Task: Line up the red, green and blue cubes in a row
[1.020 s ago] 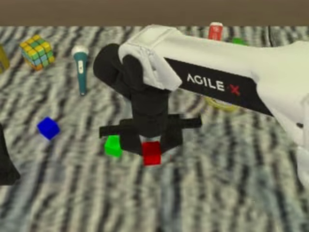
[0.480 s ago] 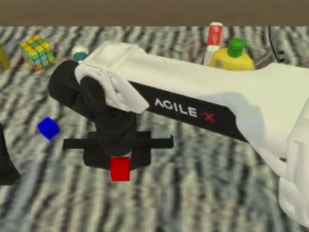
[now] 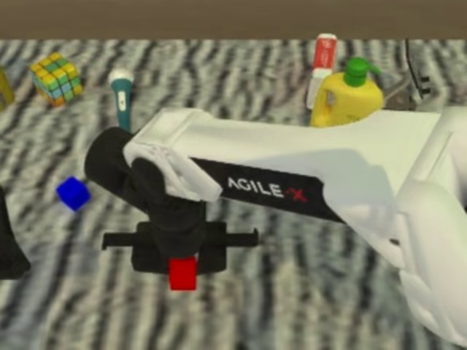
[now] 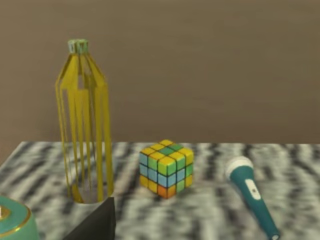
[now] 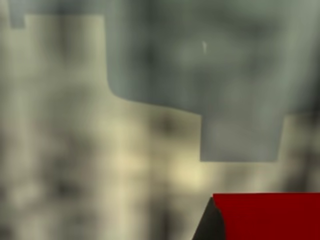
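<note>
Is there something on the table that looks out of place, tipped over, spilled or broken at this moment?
Nothing looks spilled or broken. The microphone lies flat, and the yellow soap bottle stands upright. The right gripper holds the red cube; the blue cube sits apart. The green cube is not visible in any view, probably hidden under the arm.

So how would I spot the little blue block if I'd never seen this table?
Start at the big white right arm that reaches across the striped table in the top view. Look past its black end effector, which holds a red cube, toward the table's left side. The blue cube sits alone there, plain and single-coloured, unlike the multicoloured puzzle cube farther back.
</note>
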Tool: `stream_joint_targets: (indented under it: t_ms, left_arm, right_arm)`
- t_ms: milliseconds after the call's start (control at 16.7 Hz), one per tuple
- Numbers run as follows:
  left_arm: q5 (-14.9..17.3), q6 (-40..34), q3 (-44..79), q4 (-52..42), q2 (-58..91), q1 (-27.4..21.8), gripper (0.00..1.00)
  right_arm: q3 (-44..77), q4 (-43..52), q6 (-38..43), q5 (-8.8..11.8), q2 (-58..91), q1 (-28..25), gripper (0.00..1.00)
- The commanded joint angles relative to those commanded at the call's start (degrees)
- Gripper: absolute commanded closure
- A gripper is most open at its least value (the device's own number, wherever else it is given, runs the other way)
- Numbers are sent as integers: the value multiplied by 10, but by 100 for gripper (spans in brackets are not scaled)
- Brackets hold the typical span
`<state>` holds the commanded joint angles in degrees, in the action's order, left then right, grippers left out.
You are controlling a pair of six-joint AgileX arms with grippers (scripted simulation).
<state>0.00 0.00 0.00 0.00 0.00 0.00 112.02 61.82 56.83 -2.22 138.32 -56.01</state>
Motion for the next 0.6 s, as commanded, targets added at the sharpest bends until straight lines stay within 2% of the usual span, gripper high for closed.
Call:
stream_joint_targets:
  t_ms: [360,600]
  left_arm:
    - [0,0,0,0,0,0,0]
    - [0,0,0,0,0,0,0]
  right_arm:
    - [-24,-28,0,-1,9,-2,100]
    - [-24,-28,0,-1,9,-2,70]
